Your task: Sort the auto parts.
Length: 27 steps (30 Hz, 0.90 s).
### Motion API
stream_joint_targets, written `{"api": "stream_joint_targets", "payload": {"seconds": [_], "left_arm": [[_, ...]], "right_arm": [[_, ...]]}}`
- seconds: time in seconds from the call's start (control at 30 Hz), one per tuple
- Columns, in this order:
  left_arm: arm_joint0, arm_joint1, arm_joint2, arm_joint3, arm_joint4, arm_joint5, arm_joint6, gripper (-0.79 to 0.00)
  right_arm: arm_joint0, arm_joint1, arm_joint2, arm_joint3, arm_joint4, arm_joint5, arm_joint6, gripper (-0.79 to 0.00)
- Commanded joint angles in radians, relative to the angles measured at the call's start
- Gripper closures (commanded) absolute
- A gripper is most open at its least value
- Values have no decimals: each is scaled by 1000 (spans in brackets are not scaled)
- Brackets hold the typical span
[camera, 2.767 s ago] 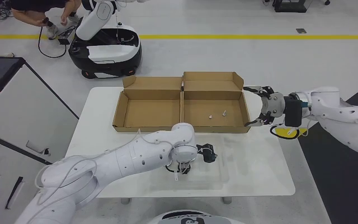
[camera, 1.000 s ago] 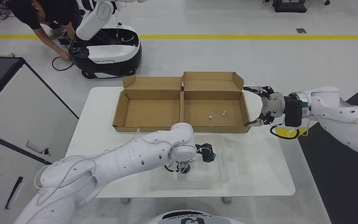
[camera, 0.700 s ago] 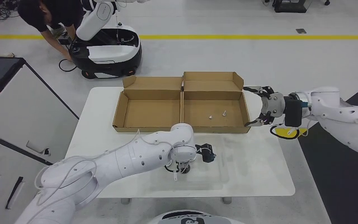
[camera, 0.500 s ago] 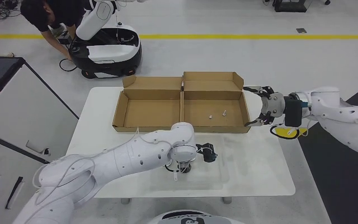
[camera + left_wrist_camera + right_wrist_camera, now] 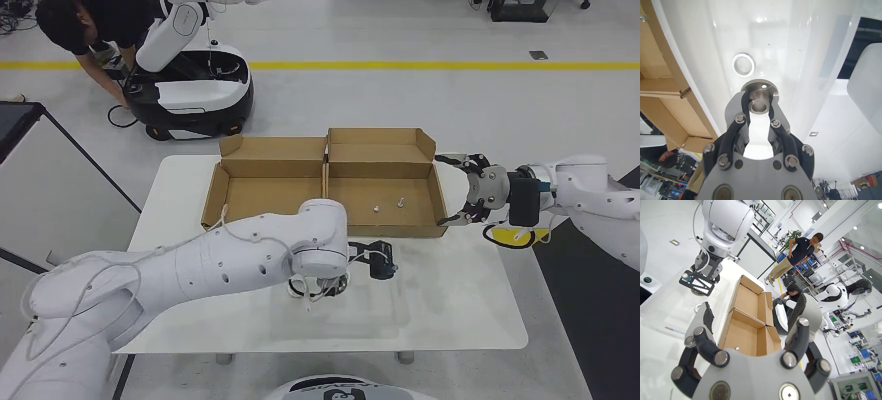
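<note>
Left hand (image 5: 759, 98) higher, around bushing (image 5: 759, 108)

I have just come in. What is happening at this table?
The robot is sorting auto parts. Its left pincer is shut on a flanged metal bushing at the clear tray, and a metal ring lies loose beside it. The bushing is lifted off the tray floor. The right pincer is open and holds nothing, at the end of the cardboard box on that arm's side. Two small parts lie in the nearest box compartment.
</note>
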Motion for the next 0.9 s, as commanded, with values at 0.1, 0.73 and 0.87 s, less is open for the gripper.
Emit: {"api": "stream_joint_targets", "payload": {"seconds": [0.1, 0.73, 0.87], "left_arm": [[-50, 26, 0, -55, -22, 4, 0, 0], [-180, 86, -98, -166, -180, 19, 72, 0], [-133, 117, -155, -160, -194, -28, 136, 0]], "right_arm": [[0, 0, 0, 0, 0, 0, 0, -785], [0, 0, 0, 0, 0, 0, 0, -785], [0, 0, 0, 0, 0, 0, 0, -785]]}}
